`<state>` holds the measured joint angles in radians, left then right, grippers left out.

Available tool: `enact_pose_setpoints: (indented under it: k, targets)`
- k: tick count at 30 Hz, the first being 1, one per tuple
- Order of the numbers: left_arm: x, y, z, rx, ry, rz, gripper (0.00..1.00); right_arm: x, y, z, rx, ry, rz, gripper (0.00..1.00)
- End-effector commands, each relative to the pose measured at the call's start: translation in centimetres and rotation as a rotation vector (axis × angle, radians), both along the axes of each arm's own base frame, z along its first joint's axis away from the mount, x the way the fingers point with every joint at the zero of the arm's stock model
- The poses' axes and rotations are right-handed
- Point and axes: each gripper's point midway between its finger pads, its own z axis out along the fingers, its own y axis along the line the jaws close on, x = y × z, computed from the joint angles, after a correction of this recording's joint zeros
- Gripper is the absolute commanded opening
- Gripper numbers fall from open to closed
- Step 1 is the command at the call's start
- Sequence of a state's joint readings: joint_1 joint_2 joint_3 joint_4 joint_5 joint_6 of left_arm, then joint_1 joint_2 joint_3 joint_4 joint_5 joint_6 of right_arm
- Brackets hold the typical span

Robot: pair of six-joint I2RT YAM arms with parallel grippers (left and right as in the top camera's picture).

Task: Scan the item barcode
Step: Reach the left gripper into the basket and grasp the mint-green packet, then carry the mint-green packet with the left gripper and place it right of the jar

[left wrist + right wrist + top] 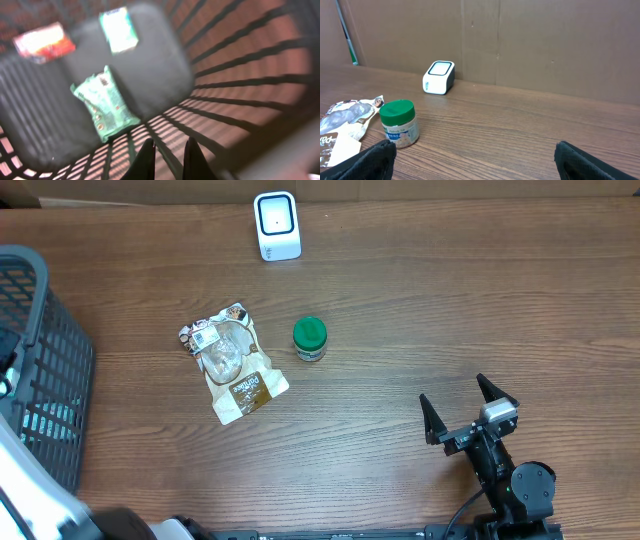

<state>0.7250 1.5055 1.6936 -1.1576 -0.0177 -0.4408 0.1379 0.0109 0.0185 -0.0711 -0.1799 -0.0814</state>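
What you can ignore around the work area

You have a dark slatted plastic basket (pixel 50 380); the brown wood-grain table (pixel 450 310) spreads out to its right, and a plain brown cardboard wall (pixel 545 45) stands beyond, along the back edge.

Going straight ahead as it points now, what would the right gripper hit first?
Probably nothing on the table: the right gripper aims right of the jar and the scanner, so the back wall comes first, as far as shown.

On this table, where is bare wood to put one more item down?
The widest bare wood lies right of the small green-lidded jar, up to the right arm's open fingers. A narrower strip runs between the dark slatted basket and the brown-and-white snack pouch. Pouch and jar sit close together, in front of the white scanner.
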Motion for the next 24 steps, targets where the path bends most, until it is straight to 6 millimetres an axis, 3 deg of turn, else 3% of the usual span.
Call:
enact_pose_setpoints:
  k: [1, 2, 4, 6, 8, 19, 24]
  targets:
    - [-1.4, -0.5, 4.3, 0.096, -0.090, 0.054, 0.04, 0.0, 0.0, -0.2, 0.007, 0.000, 0.003, 1.00]
    - [-1.9, -0.2, 4.3, 0.105, -0.079, 0.083, 0.09, 0.0, 0.0, -0.2, 0.007, 0.000, 0.003, 1.00]
    - [-2.2, 0.1, 3.3, 0.096, -0.039, 0.097, 0.35, 0.0, 0.0, -0.2, 0.007, 0.000, 0.003, 1.00]
    - [-1.9, 0.3, 0.7, 0.043, 0.026, 0.095, 0.61, 0.0, 0.0, -0.2, 0.007, 0.000, 0.003, 1.00]
    - [-1.5, 0.7, -2.1, -0.011, 0.090, 0.097, 0.73, 0.0, 0.0, -0.2, 0.007, 0.000, 0.003, 1.00]
    - [-1.6, 3.9, -15.1, -0.280, 0.354, 0.200, 0.76, 0.0, 0.0, -0.2, 0.007, 0.000, 0.003, 1.00]
    - [-1.5, 4.2, -18.7, -0.332, 0.422, 0.204, 0.72, 0.0, 0.0, -0.2, 0.007, 0.000, 0.003, 1.00]
